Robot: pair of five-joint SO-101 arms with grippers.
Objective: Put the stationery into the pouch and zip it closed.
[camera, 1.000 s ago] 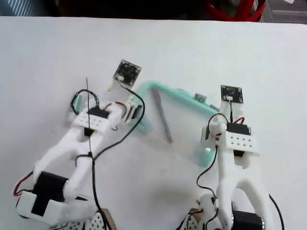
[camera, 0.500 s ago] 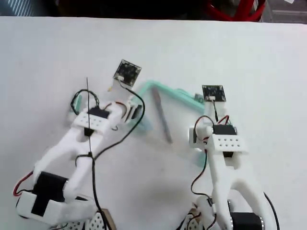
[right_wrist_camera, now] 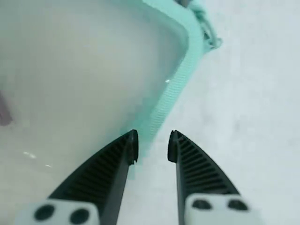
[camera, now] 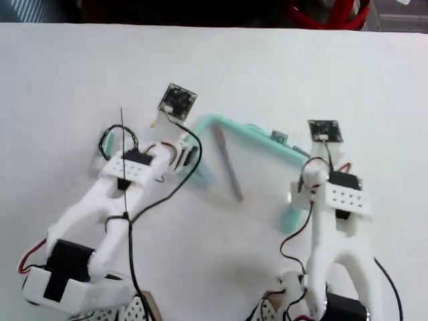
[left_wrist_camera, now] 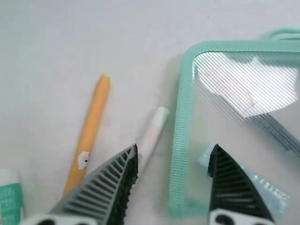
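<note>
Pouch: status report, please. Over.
Left gripper open, fingers either side of pouch edge. Right gripper open at pouch's other side. Orange pen and white pen outside, beside pouch.

Bright, even light washed the white table (camera: pixel 67 67) nearly flat, with only soft, faint shadows on it, the room beyond its far edge lay dark, and striped glare crossed the clear face of the pouch (left_wrist_camera: pixel 239 126) in the left wrist view.
</note>
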